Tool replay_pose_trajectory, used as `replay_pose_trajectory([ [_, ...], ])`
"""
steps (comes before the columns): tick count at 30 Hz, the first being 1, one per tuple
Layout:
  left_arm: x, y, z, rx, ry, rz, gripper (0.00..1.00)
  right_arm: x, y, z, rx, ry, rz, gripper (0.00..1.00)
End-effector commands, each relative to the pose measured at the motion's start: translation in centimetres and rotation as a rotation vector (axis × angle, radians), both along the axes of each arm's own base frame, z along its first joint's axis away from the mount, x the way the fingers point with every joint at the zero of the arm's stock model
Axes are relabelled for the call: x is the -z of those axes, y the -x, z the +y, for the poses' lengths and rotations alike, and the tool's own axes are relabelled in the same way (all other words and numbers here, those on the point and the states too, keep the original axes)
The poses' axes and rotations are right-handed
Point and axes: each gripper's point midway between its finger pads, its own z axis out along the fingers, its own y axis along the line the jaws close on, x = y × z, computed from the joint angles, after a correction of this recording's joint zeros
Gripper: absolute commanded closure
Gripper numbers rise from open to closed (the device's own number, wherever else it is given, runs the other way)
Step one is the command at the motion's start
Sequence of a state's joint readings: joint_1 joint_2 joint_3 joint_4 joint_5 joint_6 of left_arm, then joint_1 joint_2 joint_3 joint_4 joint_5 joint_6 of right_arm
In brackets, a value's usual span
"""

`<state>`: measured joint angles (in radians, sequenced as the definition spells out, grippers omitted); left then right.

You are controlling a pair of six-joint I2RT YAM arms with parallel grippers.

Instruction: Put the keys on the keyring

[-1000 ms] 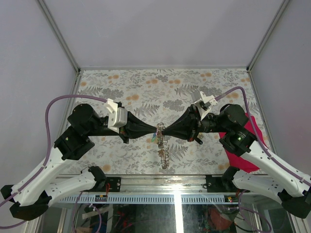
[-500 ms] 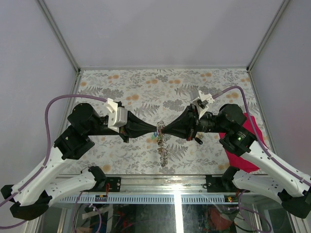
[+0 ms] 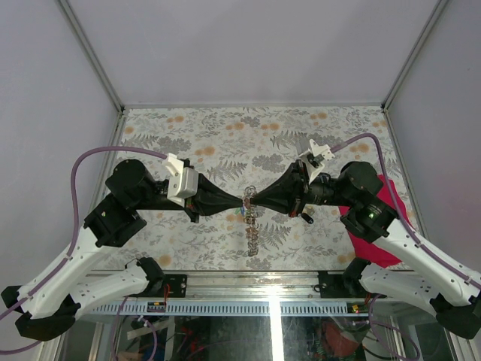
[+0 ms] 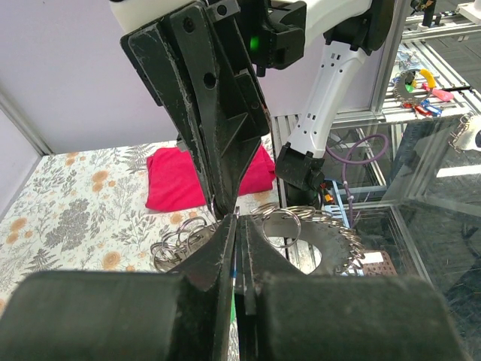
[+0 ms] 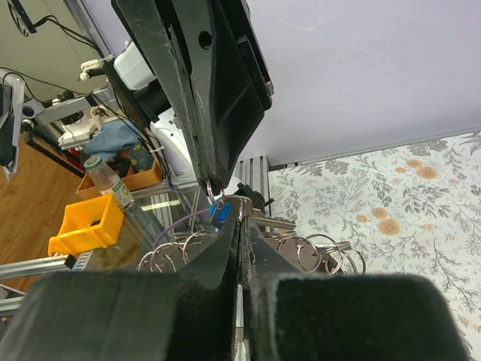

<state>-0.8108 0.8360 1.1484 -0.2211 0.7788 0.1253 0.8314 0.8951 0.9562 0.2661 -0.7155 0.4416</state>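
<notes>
Nearest the arm bases, the keyring (image 3: 252, 235) hangs as a looped chain at 6 o'clock from where the two arms meet. It is held up in the air over the middle of the table (image 3: 195, 128). The keys (image 3: 240, 213) bunch at its top, a blue one (image 5: 220, 213) showing in the right wrist view.

Just above them, the left gripper (image 3: 240, 201) comes in from 9 o'clock and the right gripper (image 3: 255, 200) from 3 o'clock, tip to tip. Both pincers are pressed together on something thin at the joint. Which one pinches the ring wire and which a key blade, I cannot tell.

The danger lies in that tiny joint. If either tip slips or twists off line, the key likely skates past the ring's split instead of threading. If one pinch loosens, the chain's weight would probably drag the whole bunch down.

Farther off at 3 o'clock lies a crimson cloth (image 3: 370, 245), clear of the work.
</notes>
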Motion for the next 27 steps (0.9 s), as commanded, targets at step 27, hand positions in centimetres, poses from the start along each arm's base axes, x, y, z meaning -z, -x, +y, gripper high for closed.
replay_pose_trajectory([
  [27,-1.3,-0.6,0.4,-0.048,0.034,-0.032,1.00,-4.1,2.4,-0.9,-0.092,-0.122,-0.167,1.00],
])
